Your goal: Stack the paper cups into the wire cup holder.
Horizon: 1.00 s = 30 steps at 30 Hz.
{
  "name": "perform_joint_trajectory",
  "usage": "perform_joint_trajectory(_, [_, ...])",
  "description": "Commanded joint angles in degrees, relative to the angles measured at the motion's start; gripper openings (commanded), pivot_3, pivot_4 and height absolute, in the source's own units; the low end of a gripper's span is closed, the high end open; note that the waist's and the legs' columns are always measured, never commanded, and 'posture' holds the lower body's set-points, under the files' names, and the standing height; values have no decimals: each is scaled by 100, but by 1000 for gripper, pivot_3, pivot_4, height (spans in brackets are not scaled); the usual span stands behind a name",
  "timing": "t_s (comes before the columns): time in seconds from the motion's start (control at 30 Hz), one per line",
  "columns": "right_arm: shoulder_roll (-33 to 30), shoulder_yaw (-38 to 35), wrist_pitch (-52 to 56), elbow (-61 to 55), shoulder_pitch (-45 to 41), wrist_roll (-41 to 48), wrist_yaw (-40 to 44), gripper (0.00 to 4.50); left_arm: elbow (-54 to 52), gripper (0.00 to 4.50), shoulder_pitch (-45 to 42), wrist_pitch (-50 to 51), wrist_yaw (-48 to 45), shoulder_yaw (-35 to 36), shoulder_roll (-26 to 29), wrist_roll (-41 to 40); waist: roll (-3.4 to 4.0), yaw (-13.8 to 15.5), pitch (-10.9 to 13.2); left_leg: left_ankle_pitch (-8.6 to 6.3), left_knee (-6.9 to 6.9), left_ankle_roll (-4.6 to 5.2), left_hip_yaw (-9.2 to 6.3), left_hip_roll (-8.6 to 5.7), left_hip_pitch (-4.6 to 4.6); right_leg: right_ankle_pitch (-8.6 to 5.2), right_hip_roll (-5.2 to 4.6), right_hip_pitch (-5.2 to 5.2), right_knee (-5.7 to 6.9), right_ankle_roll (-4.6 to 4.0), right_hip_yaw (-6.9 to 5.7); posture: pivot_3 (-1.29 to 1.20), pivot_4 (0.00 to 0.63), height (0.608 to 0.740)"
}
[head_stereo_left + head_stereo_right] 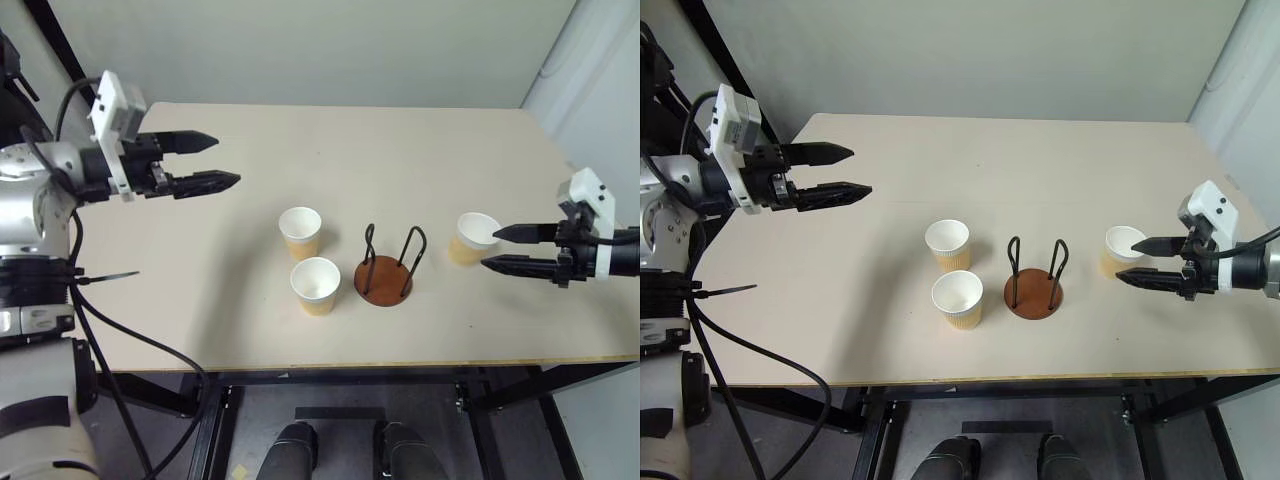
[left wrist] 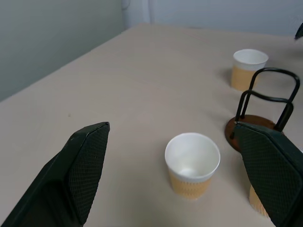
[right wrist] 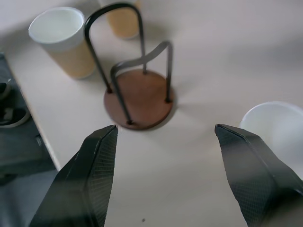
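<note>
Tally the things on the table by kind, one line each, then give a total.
Paper cups: 3
Wire cup holder: 1
Total: 4

Three paper cups, white inside and tan-orange below, stand upright and empty on the table. Two sit close together left of the wire cup holder, one right of it. The holder's brown disc base carries two black wire loops, empty.
</note>
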Motion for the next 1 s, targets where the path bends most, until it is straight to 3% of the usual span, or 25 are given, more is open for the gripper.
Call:
perform_joint_trajectory(0.03, [-180, -354, 294, -325, 43, 341, 41, 3374, -131, 4500, -237, 3, -258, -55, 73, -30, 0, -4, 0, 0, 0, 0, 1, -1, 1, 0, 0, 0, 0, 0, 2, 0, 150, 740])
perform_joint_trajectory(0.47, [-74, 123, 726, -827, 134, 629, -131, 3374, -743, 4500, 242, 171, -381, 45, -24, -236, -3, -9, -2, 1, 1, 4, 2, -1, 5, -1, 0, 4, 2, 13, 1, 0, 150, 740])
perform_joint_trajectory(1.0, [1263, 1428, -8, -190, -584, -330, -889, 3374, -1241, 4500, 709, 318, 86, 564, 365, -441, -4, -12, -3, 13, 11, 16, -2, 0, 17, 15, 2, 12, 11, -6, 1, 0, 150, 740])
